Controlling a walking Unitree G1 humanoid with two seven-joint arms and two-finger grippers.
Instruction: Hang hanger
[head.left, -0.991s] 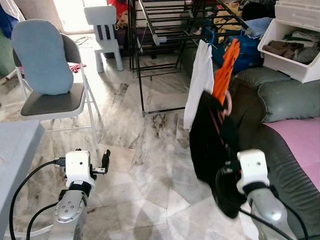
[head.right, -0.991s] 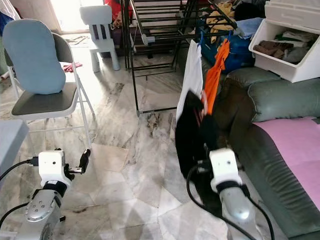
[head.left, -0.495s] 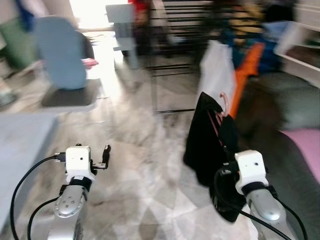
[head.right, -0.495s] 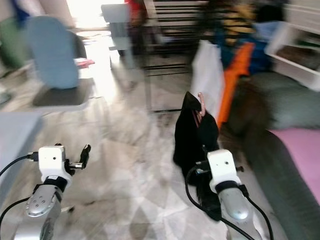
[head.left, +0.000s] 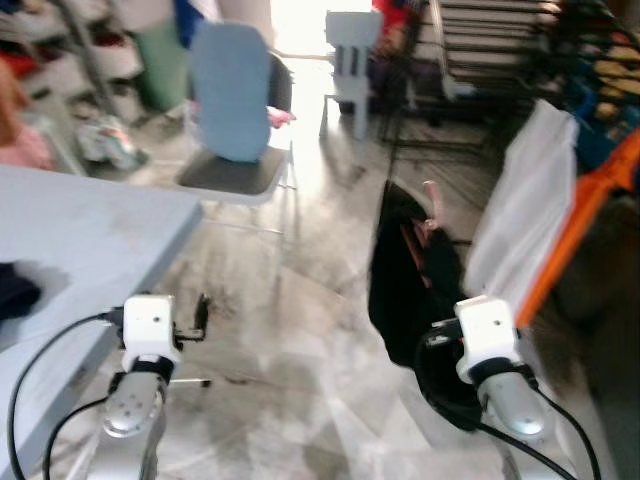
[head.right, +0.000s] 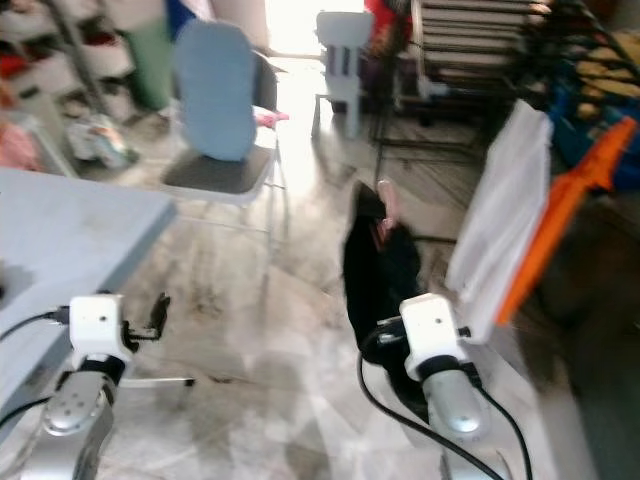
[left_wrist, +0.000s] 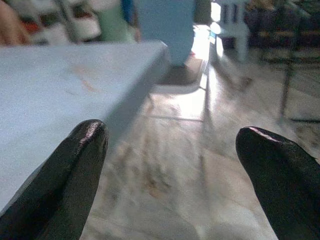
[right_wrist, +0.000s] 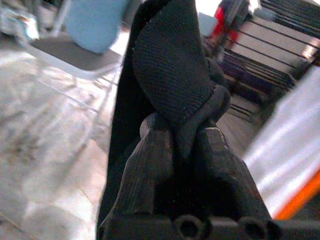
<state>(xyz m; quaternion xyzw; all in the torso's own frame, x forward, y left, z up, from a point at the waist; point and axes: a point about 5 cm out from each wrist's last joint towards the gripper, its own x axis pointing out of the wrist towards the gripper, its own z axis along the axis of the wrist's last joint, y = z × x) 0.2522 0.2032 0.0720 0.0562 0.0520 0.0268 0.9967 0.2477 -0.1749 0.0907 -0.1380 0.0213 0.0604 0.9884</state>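
Right gripper (right_wrist: 182, 137): we hold it raised ahead of us at the right, fingers pressed on a fold of the black garment (head.left: 405, 270).
Hanger (head.left: 432, 200): its pink hook pokes up from the top of the garment, which hangs above the floor from our right gripper.
Left gripper (left_wrist: 170, 150): we carry it low at the left, fingers spread wide with nothing between them, pointing past the table's corner.
Table (head.left: 80, 240): pale blue, at our left, its edge beside the left arm.
Floor (head.left: 290, 340): grey marble tiles, open between the two arms.
Chair (head.left: 235, 120): beyond the table, with a blue cushion on its back.
Rack (head.left: 480, 60): dark drying rack at the far right; a white cloth (head.left: 525, 200) and an orange one (head.left: 585, 210) hang just right of the garment.
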